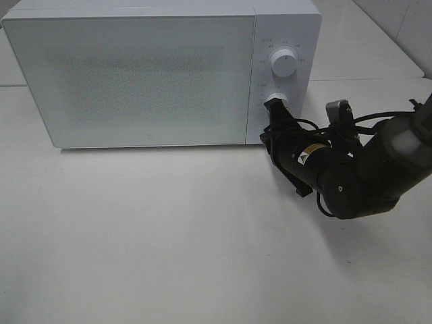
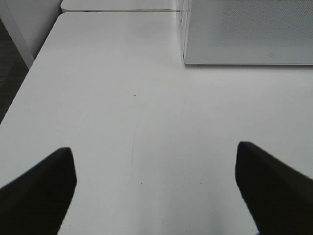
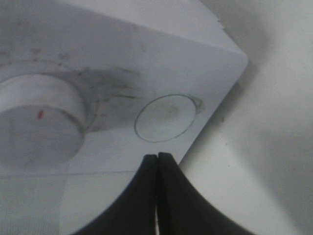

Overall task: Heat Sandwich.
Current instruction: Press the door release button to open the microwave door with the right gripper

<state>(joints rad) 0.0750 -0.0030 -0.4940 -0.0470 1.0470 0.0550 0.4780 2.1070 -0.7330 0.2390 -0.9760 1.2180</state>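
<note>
No sandwich in any view: not on plain white tabletop (image 1: 169,236), not in either gripper. Likely inside white box-shaped microwave oven (image 1: 135,81) behind its frosted door, shut, but cannot confirm thru the panel. Right black gripper (image 3: 157,156) pinched fully closed, holding nothing, tips up at ctrl panel by lower white round knob (image 1: 279,98), w/ flat circular button outline (image 3: 164,117) just beside tips in wrist view; touching panel or only near, hard to say. Upper white round dial (image 1: 284,62) apart from it. Left black gripper (image 2: 154,147) spread wide, empty, hanging over table near microwave's front corner, well apart from ctrl panel. Judging by this: loading & door-closing prob. done, now at setting time/power or pressing start. Left to do, as far as can be told: turn or press ctrl, wait out heating, open door, take sandwich out. No light or other sign of oven running.
</note>
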